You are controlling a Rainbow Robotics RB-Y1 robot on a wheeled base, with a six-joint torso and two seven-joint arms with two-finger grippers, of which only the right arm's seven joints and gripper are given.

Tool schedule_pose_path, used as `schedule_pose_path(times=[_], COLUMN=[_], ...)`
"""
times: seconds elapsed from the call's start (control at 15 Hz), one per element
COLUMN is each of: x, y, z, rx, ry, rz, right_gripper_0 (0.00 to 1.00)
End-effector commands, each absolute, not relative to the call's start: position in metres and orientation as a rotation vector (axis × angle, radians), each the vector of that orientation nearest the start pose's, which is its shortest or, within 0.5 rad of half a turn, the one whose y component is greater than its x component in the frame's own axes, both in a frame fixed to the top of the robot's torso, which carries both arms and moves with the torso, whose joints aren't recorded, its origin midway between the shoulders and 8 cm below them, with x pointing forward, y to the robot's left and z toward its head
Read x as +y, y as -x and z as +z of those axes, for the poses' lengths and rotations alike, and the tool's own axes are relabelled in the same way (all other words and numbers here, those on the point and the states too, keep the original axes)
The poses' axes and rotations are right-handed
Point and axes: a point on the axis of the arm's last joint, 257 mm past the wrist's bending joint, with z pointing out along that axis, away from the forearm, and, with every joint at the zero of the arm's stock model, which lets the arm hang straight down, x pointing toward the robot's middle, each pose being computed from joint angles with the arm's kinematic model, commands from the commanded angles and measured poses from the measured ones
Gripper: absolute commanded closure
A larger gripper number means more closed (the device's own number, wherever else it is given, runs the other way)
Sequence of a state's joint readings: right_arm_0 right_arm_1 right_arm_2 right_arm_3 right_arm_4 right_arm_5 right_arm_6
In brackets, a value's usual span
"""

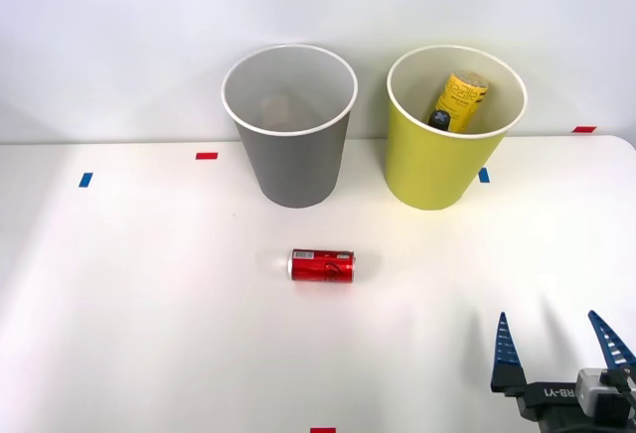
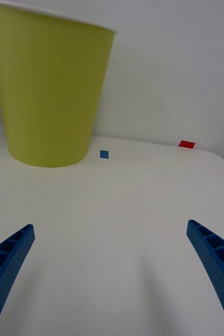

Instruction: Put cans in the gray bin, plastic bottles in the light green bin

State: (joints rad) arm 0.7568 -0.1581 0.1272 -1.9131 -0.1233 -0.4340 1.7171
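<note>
Red and silver, the can (image 1: 322, 265) lies on its side on the white tabletop (image 1: 149, 304), a little below the centre of the front view, with nothing touching it. Above it, in the upper middle of the frame, stands the gray bin (image 1: 292, 160), upright, its white rim open to the camera; something dim lies at its bottom, too faint to name. Just to the right of it, apart from it, stands the light green bin (image 1: 433, 165), also upright. Inside that bin a plastic bottle (image 1: 461, 95) with a yellow label leans against the far wall, and a black cap (image 1: 440, 118) shows beside its lower end.

At the lower right corner of the front view the right gripper (image 1: 556, 346) hovers over bare tabletop, its two blue ribbed fingers (image 1: 506, 351) spread wide with nothing between them, well apart from the can. In the wrist view the light green bin (image 2: 51, 89) rises ahead of the gripper (image 2: 112, 273), with a small blue marker (image 2: 104, 154) and a red marker (image 2: 187, 144) on the tabletop beyond it.
</note>
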Motion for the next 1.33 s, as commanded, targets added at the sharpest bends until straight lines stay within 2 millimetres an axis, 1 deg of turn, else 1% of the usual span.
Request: schedule_pose_path(times=[0.07,0.4,0.53,0.67,0.8,0.93,1.07,1.33], x=[-0.281,-0.271,-0.265,-0.26,-0.258,-0.255,-0.247,-0.227], y=[-0.308,-0.28,-0.274,-0.269,-0.257,-0.239,-0.228,-0.216], z=[-0.258,-0.257,-0.257,-0.254,-0.258,-0.266,-0.272,-0.281], rx=[1.522,1.505,1.501,1.495,1.51,1.545,1.57,1.603], ry=[0.024,-0.062,-0.09,-0.071,-0.043,-0.019,-0.016,0.0], rz=[-0.117,0.029,0.107,0.124,0.119,0.128,0.146,0.17], right_gripper_0=[0.0,0.0,0.0,0.0,0.0,0.0,0.0,0.0])
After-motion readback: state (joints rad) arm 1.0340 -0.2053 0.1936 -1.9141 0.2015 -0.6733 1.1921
